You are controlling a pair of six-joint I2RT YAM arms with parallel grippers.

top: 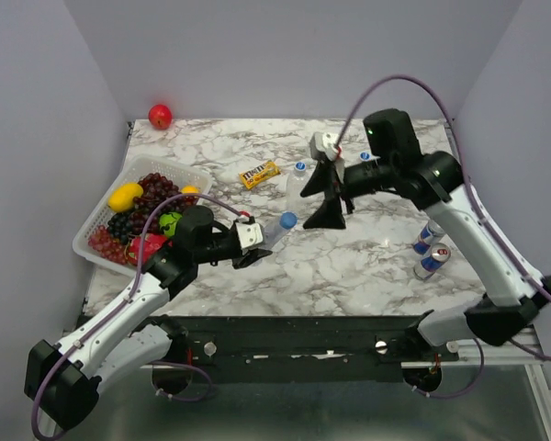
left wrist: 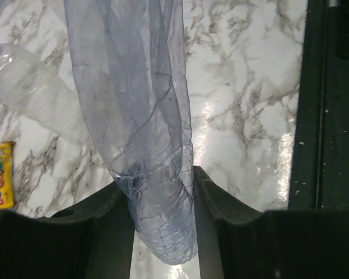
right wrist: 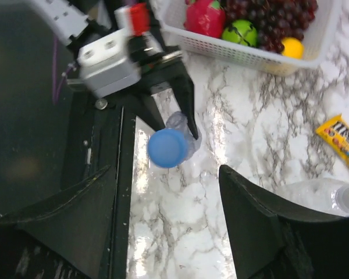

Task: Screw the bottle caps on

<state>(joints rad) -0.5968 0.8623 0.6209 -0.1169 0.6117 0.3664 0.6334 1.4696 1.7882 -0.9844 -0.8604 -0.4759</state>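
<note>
The slim blue-tinted bottle (left wrist: 157, 145) is off the tabletop (top: 349, 266), tilted but roughly upright at centre. The left claw (left wrist: 159, 177) is clamped on its lower body, with a black finger pressed against each side. A blue cap (right wrist: 167, 147) sits on the bottle's mouth, pointing up towards the right and far side; how tightly it is seated cannot be told. The right claw (right wrist: 166, 168) hovers just beyond that cap with its fingers spread wide and gripping nothing.

Just far of it, a colourless bottle (top: 297, 184) stands on the marble wearing a second blue cap (top: 300, 166). A yellow candy packet (top: 259, 174) lies left of that bottle. A white fruit basket (top: 92, 241) sits at the left edge. Two drink cans (top: 432, 248) lie near the right edge.
</note>
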